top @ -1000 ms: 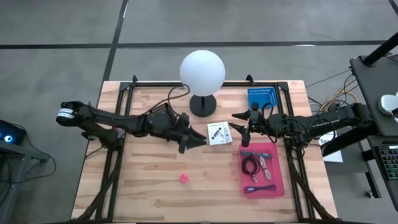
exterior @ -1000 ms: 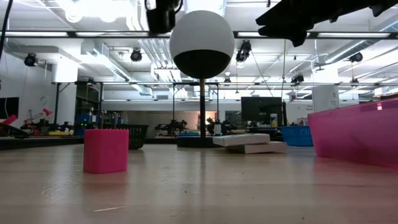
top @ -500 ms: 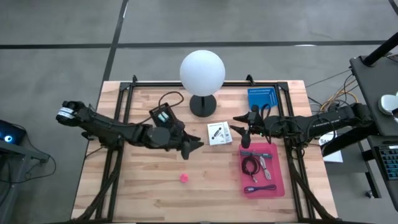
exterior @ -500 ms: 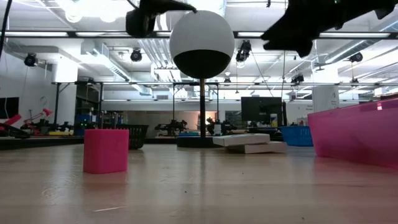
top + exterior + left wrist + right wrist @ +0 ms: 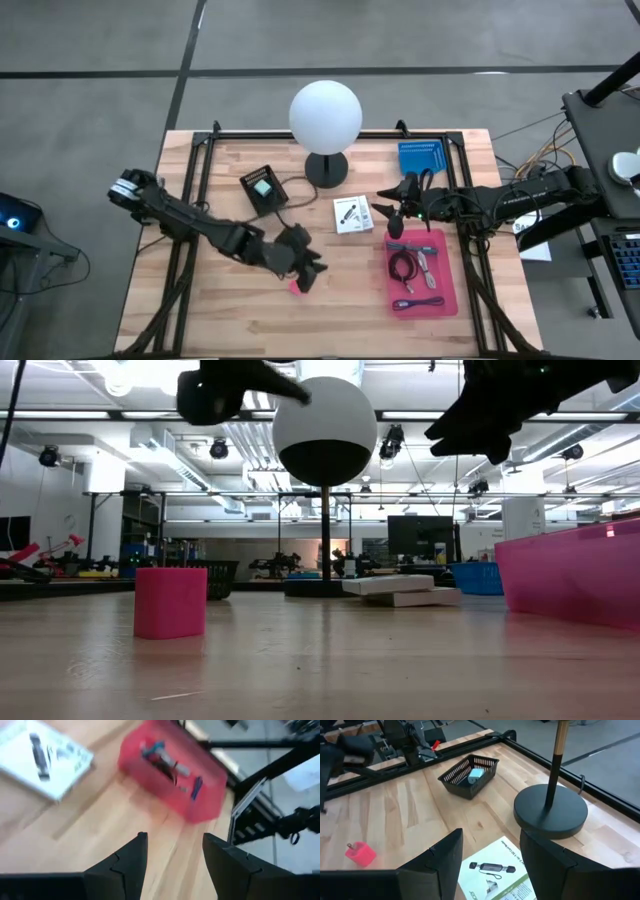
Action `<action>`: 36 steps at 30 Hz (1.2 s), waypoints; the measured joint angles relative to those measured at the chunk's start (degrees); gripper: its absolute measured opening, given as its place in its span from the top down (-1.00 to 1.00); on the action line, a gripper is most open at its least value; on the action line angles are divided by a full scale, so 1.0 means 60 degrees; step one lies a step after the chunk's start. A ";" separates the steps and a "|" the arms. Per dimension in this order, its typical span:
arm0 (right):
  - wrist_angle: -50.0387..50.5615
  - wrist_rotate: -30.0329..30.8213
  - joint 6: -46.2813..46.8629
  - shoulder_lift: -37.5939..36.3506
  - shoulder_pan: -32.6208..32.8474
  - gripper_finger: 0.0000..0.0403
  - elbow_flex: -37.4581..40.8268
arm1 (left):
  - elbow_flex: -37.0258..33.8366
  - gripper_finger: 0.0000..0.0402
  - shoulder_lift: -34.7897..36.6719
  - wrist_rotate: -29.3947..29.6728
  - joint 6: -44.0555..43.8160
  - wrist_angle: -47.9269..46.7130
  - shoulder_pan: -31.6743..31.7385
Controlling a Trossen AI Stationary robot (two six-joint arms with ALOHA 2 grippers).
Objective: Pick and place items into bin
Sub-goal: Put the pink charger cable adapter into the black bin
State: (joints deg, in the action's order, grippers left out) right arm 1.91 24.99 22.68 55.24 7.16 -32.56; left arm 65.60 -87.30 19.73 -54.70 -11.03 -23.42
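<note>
Left gripper (image 5: pixel 311 278) hanging over the mid-front of the table (image 5: pixel 230 310), fingers (image 5: pixel 131 857) parted, nothing between them, tips well above the pink block (image 5: pixel 297 286); probably lined up for a top-down pick, since only empty wood shows in the gap in the left wrist view. Block sitting flat on the wood, apart from everything else, so easy to straddle; small though, so could squirt out if the close lands off-centre. Right gripper (image 5: pixel 392 215) also open and empty, parked between the white printed box (image 5: pixel 351 214) and the back edge of the pink bin (image 5: pixel 449 268), likely there to take the box without crossing the other arm. Box lying flat just in front of the lamp base (image 5: pixel 326 168), with a picture of a dark adapter visible on it in the right wrist view; thick sides mean enough edge to grab, so probably easy to lift. Bin at the right-front of the table, already holding the dark coiled cable (image 5: pixel 402 266), a whitish bundled cable (image 5: pixel 423 263), a grey-blue bundled cable and the purple cord (image 5: pixel 419 301); so task looks mostly done, block and box left. Small black basket (image 5: pixel 262 188) with a pale teal thing inside at the back-left, blue tray (image 5: pixel 421 157) at the back-right; cannot tell whether either counts as an item. White globe lamp (image 5: pixel 325 116) upright at the back centre, close to both arms' paths, so worth keeping clear of.
</note>
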 joint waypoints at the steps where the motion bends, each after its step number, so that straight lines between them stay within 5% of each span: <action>1: -0.0007 -0.0007 0.0000 0.0000 0.0000 0.08 0.0000 | 0.0163 0.14 -0.0176 -0.0056 -0.0220 -0.0369 -0.0104; 10: -0.0022 -0.0018 -0.0015 0.0000 0.0000 0.08 0.0000 | 0.1748 0.14 -0.1637 -0.0959 -0.2424 -0.4132 -0.0723; 20: -0.0015 -0.0018 0.0051 0.0000 0.0000 0.08 0.0000 | 0.1922 0.14 -0.2113 -0.1823 -0.4311 -0.5838 -0.0878; 36: 0.0092 -0.0007 -0.0025 0.0004 0.0000 0.08 0.0000 | 0.1486 0.14 -0.2144 -0.2284 -0.4580 -0.5675 -0.0874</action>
State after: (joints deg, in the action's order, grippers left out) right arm 2.47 24.95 22.52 55.27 7.16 -32.56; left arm 74.51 -100.16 6.03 -82.18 -45.08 -28.67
